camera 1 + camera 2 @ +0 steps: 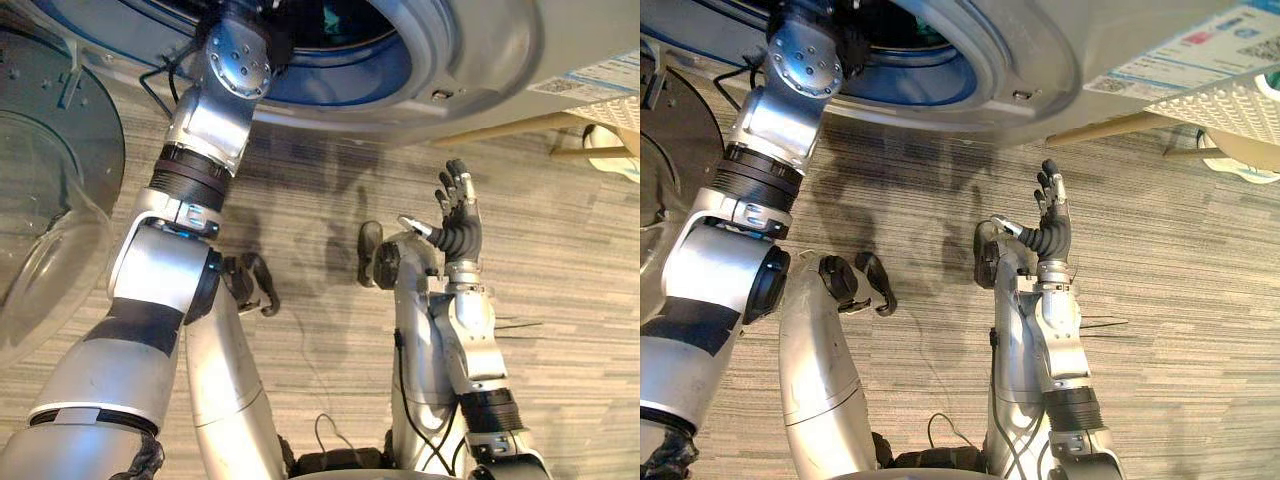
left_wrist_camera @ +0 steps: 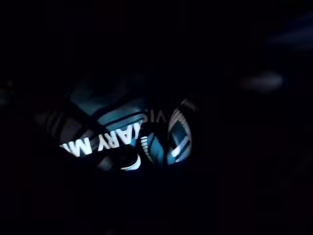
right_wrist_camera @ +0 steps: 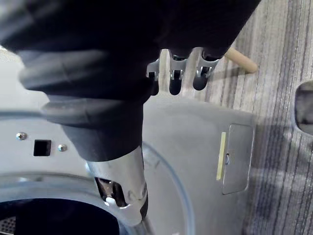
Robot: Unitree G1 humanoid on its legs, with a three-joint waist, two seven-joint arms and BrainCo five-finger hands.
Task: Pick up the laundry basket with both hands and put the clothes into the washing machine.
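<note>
While the left arm reaches into the washing machine (image 1: 480,50) at the top centre of the frame, the left hand is hidden in its drum and I cannot tell whether it holds anything. The right hand (image 1: 462,228) hangs mid-frame with fingers straight and empty. Dark teal clothes (image 2: 122,132) lie inside the drum, while the white perforated laundry basket (image 1: 1230,105) sits upper right. The clothes look soft, light and limp, so a bunched fold is probably the best place to hold them.
</note>
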